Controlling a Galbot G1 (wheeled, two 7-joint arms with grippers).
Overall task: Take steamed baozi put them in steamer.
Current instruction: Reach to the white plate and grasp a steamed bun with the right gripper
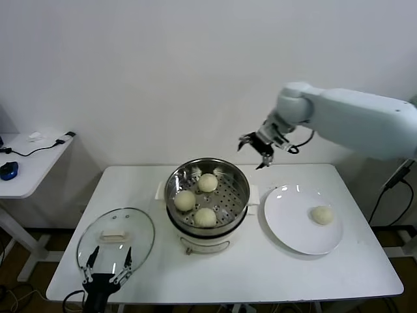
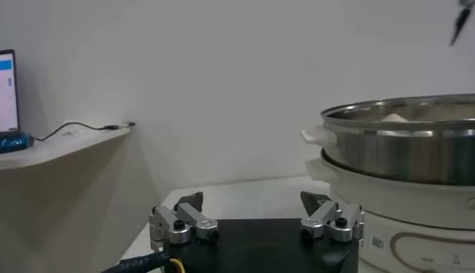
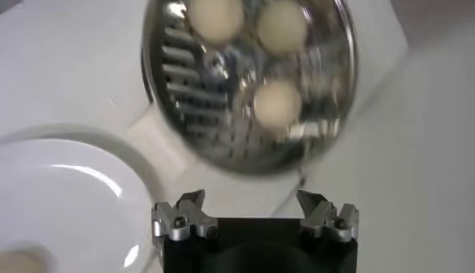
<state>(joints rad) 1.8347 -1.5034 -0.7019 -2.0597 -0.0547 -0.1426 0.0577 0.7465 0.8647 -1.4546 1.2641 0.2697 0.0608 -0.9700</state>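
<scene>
The steamer (image 1: 241, 179) stands mid-table, a shiny steel pot with a perforated floor on a white base. Three cream-white baozi lie in it (image 1: 208, 182) (image 1: 185, 200) (image 1: 205, 217). A further baozi (image 1: 322, 214) rests on the white plate (image 1: 290, 228) to the steamer's right. My right gripper (image 1: 259, 149) hangs open and empty in the air behind the steamer's right rim, above and apart from it. The right wrist view looks down on the steamer (image 3: 326, 111) and the plate (image 3: 67, 185). My left gripper (image 1: 108, 265) is parked open at the table's front left edge.
A round glass lid (image 1: 140, 225) with a white handle lies flat on the table left of the steamer, just beyond my left gripper. A white side table (image 1: 29, 163) with cables stands at the far left. A wall closes the back.
</scene>
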